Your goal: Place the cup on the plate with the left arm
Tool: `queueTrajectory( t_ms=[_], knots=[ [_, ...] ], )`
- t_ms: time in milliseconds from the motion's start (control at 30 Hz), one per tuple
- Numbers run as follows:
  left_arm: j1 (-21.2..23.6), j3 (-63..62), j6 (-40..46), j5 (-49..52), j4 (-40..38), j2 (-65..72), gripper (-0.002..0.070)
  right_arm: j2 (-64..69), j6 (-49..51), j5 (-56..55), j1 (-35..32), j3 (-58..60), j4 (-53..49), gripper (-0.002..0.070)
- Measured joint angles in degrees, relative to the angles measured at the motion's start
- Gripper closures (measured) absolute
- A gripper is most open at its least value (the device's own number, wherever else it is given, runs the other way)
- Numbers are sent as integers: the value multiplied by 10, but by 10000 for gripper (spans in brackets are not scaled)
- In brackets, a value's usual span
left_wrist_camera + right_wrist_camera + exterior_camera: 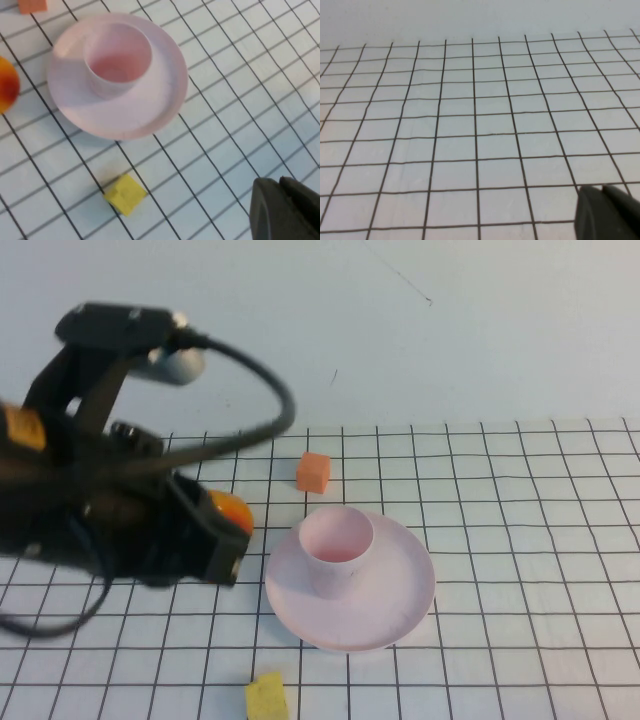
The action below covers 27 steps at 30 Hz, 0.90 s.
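Observation:
The pale pink cup (338, 550) stands upright on the pale pink plate (400, 590), toward the plate's left side. Both also show in the left wrist view: the cup (117, 60) and the plate (155, 107). My left arm (120, 510) is to the left of the plate, apart from it. My left gripper (277, 182) is shut and empty, above the grid cloth and away from the cup. My right gripper (601, 189) is shut and empty over bare grid cloth; it does not show in the high view.
An orange-yellow fruit (232, 510) lies between the left arm and the plate. An orange cube (313, 472) sits behind the plate. A yellow cube (266, 698) sits in front of it. A white grid cloth (520, 540) covers the table.

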Motion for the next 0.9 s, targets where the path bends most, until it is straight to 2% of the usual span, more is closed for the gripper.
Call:
queueTrajectory(
  t_ms=[167,333,567,900],
  knots=[
    [0,147,-20,-31,-41,-130,676,0,0,0,0,0,0,681],
    [0,222,-46,-33,-41,-234,676,0,4,0,0,0,0,681],
    [0,238,-36,-5,-39,-298,676,0,4,0,0,0,0,681],
    [0,241,-36,5,-39,-308,676,0,4,0,0,0,0,681]
  ],
)
